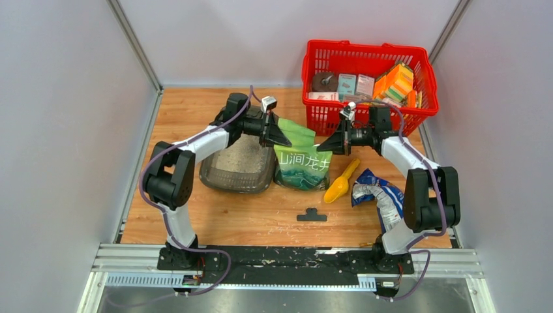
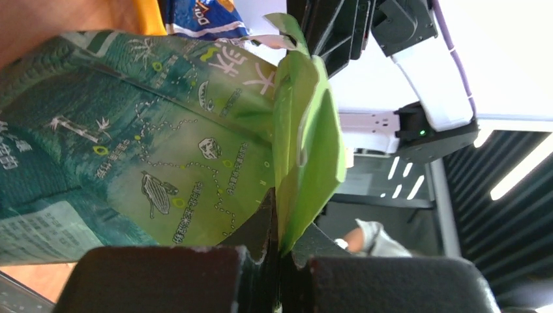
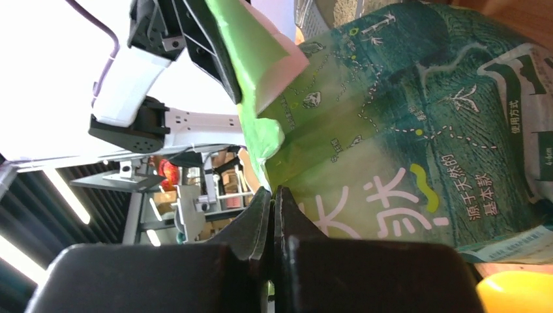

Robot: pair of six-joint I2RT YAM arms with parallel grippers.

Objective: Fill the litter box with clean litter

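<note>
- The litter box (image 1: pixel 238 175) sits left of centre in the top view.
- A green bag (image 1: pixel 301 164) stands touching its right side.
- The left gripper (image 1: pixel 284 139) pinches the bag's top left corner.
- The right gripper (image 1: pixel 322 146) is clamped on the top right corner.
- A yellow scoop (image 1: pixel 341 183) lies just right of the bag.

We saw the dark grey litter box (image 1: pixel 228 184) lying flat, left of centre, pale grainy litter (image 1: pixel 248 154) inside.

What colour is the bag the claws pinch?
Green bag, paler at its top; left wrist view shows it best.
</note>
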